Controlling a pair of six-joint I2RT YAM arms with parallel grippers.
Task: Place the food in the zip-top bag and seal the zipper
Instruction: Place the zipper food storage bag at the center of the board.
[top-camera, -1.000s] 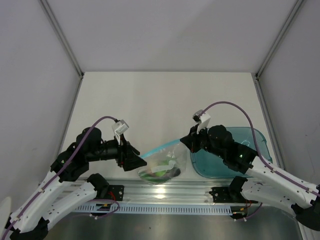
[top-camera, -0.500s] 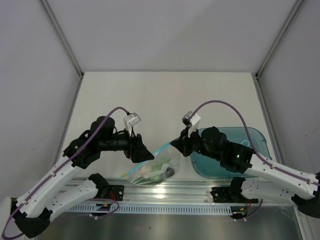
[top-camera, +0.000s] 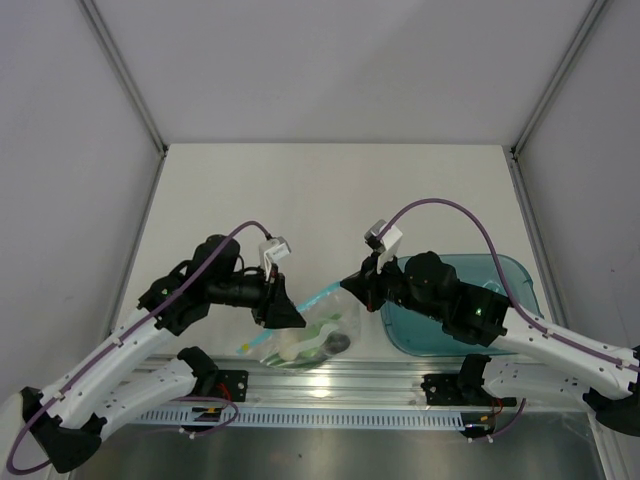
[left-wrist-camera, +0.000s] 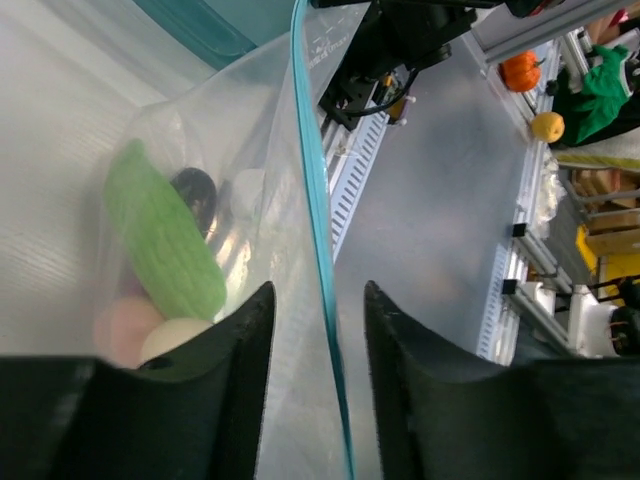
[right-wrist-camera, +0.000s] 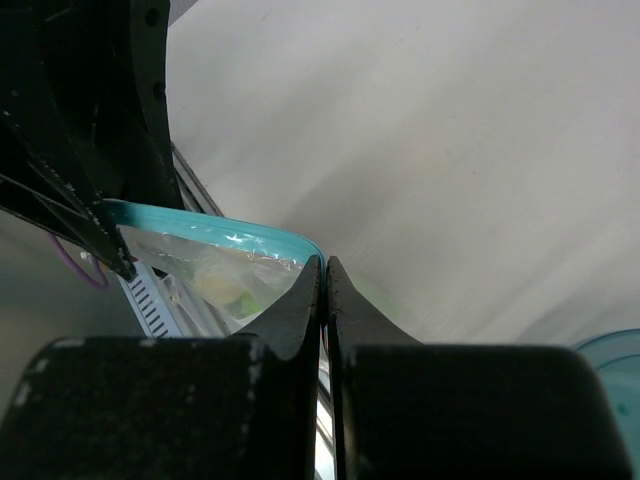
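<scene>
- left wrist: left gripper (left-wrist-camera: 318, 300) spread astride the zipper (left-wrist-camera: 312, 200), lower centre, food (left-wrist-camera: 165, 240) bagged at left; a skewed close could miss the strip.
- right gripper (right-wrist-camera: 324, 262) pinches the zip-top bag (right-wrist-camera: 235, 262) corner; a slip there would drop it.

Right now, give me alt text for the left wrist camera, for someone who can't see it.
The left gripper stands open, its black fingers either side of the thin light blue zipper strip of a clear crinkly zip-top bag. Inside the bag lie a light green toy cucumber, a dark eggplant, a pink egg and a cream egg.
</scene>
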